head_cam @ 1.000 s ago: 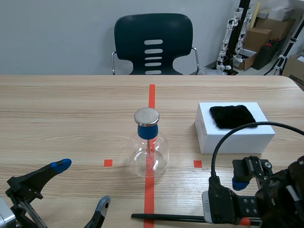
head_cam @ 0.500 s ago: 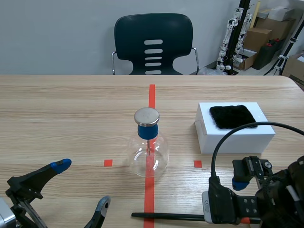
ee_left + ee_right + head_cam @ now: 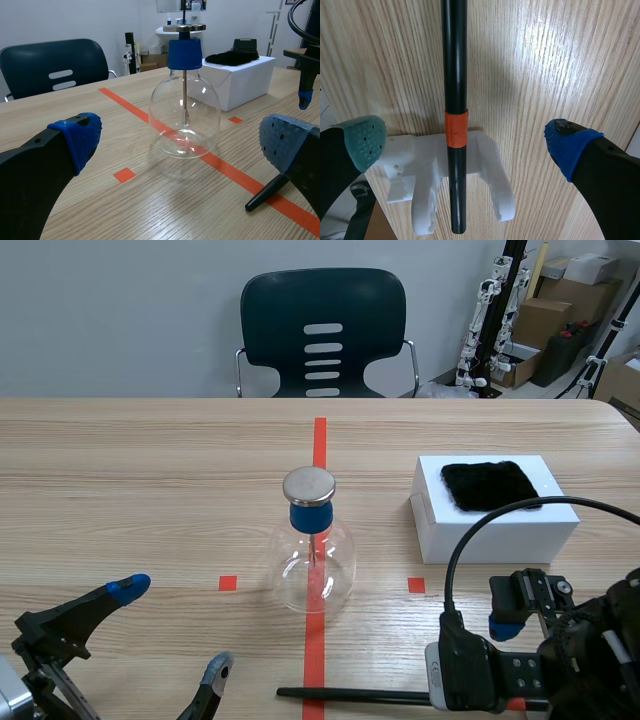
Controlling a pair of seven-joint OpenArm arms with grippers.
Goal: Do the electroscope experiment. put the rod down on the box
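Wooden table bearing a glass flask, a white box, and a black rod across a white cradle.

black rod, orange band, white box

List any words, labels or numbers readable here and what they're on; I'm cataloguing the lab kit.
No text can be read in any view.
White box: bare sides, no print visible.
Electroscope: no label.
Rod: an orange band only, no text.
Cardboard boxes behind the table: any print is too small to read.
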